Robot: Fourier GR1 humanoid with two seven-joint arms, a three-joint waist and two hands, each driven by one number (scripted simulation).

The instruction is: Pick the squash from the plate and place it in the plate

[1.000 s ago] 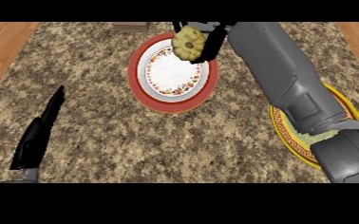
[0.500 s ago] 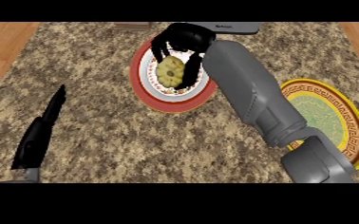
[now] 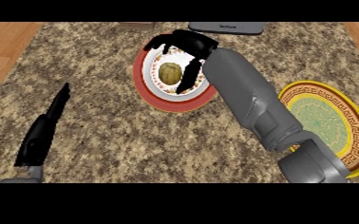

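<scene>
1. Counter (image 3: 140, 137): speckled stone top filling most of the view; a dark flat object (image 3: 226, 27) lies at its far edge, cut off by the frame
2. Right arm (image 3: 245, 95): grey forearm running from the lower right up to the red plate, passing just beside the yellow plate
3. Yellow plate (image 3: 319, 118): gold-rimmed with a green centre, at the right edge and partly hidden by the arm; nothing shows on its visible part, and a second ago the arm covered far more of it
4. Red plate (image 3: 157, 95): red rim, white patterned centre, at the far middle of the counter
5. Left hand (image 3: 42, 133): at the lower left, fingers straight, resting, holding nothing, unchanged across the frames
6. Right hand (image 3: 186, 45): over the far side of the red plate, fingers spread and hanging down around the squash rather than closed on it; one finger lies along its right side, contact uncertain
7. Squash (image 3: 169, 73): small, yellowish, lying on the white centre of the red plate. A second ago it was held at the plate's far rim, enclosed by the fingers; it has since come down onto the plate and the fingers have opened. Judgement: the squash appears placed, and lifting the hand clear is what remains
</scene>
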